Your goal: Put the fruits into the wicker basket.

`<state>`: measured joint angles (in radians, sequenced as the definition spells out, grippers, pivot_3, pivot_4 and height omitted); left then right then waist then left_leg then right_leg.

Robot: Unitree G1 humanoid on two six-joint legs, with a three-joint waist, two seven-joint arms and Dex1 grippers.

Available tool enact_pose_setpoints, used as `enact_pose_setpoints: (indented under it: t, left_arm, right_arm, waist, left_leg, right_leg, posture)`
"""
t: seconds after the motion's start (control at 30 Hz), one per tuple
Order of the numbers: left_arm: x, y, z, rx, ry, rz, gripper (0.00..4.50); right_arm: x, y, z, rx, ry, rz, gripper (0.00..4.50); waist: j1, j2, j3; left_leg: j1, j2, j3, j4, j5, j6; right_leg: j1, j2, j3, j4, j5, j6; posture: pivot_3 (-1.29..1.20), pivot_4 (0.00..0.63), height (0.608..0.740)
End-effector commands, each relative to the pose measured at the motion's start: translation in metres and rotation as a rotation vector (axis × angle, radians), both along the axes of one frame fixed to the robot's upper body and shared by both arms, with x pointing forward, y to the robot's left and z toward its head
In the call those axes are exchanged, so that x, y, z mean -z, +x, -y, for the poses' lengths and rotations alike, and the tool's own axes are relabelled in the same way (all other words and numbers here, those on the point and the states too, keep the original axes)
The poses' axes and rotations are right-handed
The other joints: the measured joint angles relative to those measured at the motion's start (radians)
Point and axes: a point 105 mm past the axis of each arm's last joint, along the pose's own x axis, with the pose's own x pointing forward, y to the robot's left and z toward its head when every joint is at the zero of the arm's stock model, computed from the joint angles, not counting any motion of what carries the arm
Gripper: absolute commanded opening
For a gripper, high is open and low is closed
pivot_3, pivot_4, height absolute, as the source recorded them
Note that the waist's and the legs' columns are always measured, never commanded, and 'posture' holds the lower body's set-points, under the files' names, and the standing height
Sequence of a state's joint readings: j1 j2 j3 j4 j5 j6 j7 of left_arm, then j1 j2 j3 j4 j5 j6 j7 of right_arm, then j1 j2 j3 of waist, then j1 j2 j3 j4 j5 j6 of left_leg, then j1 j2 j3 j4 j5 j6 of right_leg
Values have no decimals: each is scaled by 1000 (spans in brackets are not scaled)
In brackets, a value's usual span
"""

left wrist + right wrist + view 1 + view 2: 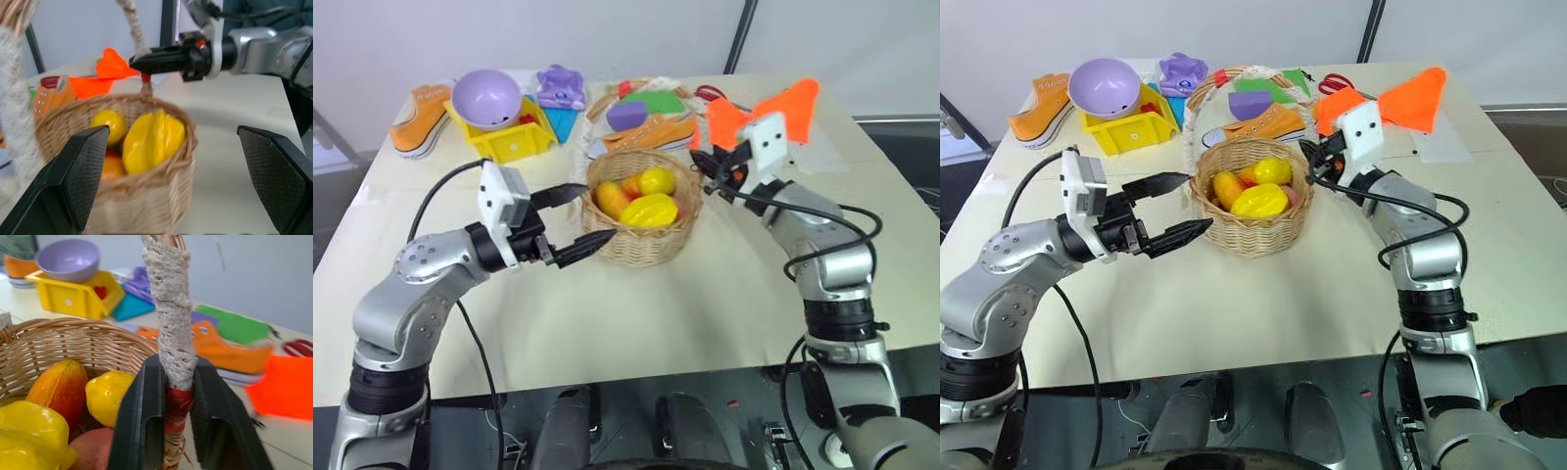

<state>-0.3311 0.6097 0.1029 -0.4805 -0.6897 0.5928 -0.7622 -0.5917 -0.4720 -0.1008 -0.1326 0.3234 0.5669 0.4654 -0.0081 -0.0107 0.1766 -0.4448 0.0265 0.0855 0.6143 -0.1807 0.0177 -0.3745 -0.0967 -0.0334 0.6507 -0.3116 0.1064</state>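
The wicker basket (641, 230) is round, woven from tan cane, and stands on the pale table (607, 323) between the two arms. Its tall arched handle (171, 318) is wrapped in coarse pale cord with a red band at the base. Both yellow fruits lie inside the basket: the larger ridged yellow oval (650, 210) sits toward the front, and the smaller smooth lemon shape (657, 180) sits behind it. An orange-red mango (612, 200) lies beside them in the same basket.

The right gripper (171, 431) has its two black fingers pinched on the handle at the red band, on the basket's right side. The left gripper (576, 222) hovers level just beside the basket's left wall, fingers spread wide with nothing between them.

Farther back, a glossy lilac bowl (486, 98) rests in a yellow plastic bin (509, 142).
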Motion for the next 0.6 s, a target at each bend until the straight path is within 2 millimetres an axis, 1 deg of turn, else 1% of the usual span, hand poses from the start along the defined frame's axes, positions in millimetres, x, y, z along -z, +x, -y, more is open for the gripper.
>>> enact_pose_setpoints:
  t: [0.03, 0.1, 0.2, 0.23, 0.27, 0.3, 0.37, 0.43, 0.53, 0.6]
  left_arm:
    - [-10, -3, 5, 31, -7, 58, 4500]
    - [-9, -2, 7, 45, -8, 56, 4500]
    - [-6, 1, 11, 65, -6, 52, 4500]
    - [-6, 1, 12, 72, -8, 51, 4500]
    - [-6, 1, 15, 84, -12, 50, 4500]
    - [-6, 1, 17, 93, -15, 50, 4500]
    - [-5, 2, 20, 105, -18, 50, 4500]
    - [-6, 1, 23, 114, -19, 54, 4500]
    - [-6, 2, 24, 115, -19, 56, 4500]
    - [-5, 3, 21, 106, -12, 56, 4500]
  right_arm:
    - [-40, -20, 53, 164, 28, 138, 677]
    - [-43, -25, 86, 279, 35, 141, 677]
    - [-39, -34, 144, 487, 4, 134, 677]
    - [-38, -37, 159, 537, 15, 133, 677]
    - [-34, -38, 178, 596, 35, 126, 677]
    - [-29, -38, 194, 642, 50, 117, 677]
    - [-20, -37, 213, 701, 65, 104, 677]
    - [-12, -36, 223, 717, 98, 88, 677]
    - [-9, -36, 228, 717, 114, 84, 1656]
    - [-11, -39, 228, 719, 112, 97, 2669]
  waist:
    - [2, 0, 0]
    - [1, 0, 0]
    - [-1, 0, 0]
    - [-2, 0, 0]
    - [-3, 0, 0]
    - [-5, 0, 0]
    - [-6, 0, 0]
    - [-10, 1, 0]
    - [-11, 1, 0]
    - [-8, 2, 0]
  left_leg:
    - [0, 0, 0, 0, 0, 0]
    - [0, 0, 0, 0, 0, 0]
    - [0, 0, 0, 0, 0, 0]
    - [0, 0, 0, 0, 0, 0]
    - [1, 0, 0, 0, 0, 0]
    - [1, 0, 0, 0, 0, 0]
    - [1, 0, 1, 0, 0, 0]
    - [1, 1, 1, 0, 0, 0]
    - [2, 2, 2, 0, 0, 0]
    - [2, 3, 2, 0, 0, 0]
  right_leg:
    - [0, 0, 0, 0, 0, 0]
    - [0, 0, 0, -1, 0, 0]
    - [0, 0, 0, -1, 0, 0]
    - [0, 0, 0, -1, 0, 0]
    - [0, 0, 0, -1, 0, 0]
    - [1, 0, 0, -1, 0, 0]
    - [1, 2, 1, -1, 0, 0]
    - [0, 3, 1, -1, 0, 0]
    - [0, 5, 2, -1, 0, 0]
    - [0, 6, 2, -1, 0, 0]
  posture:
    - [0, 150, 740]
    - [0, 150, 740]
    - [0, 150, 740]
    - [0, 150, 740]
    - [0, 150, 740]
    - [0, 150, 740]
    - [0, 150, 740]
    - [0, 150, 740]
    - [0, 150, 740]
    - [0, 150, 740]
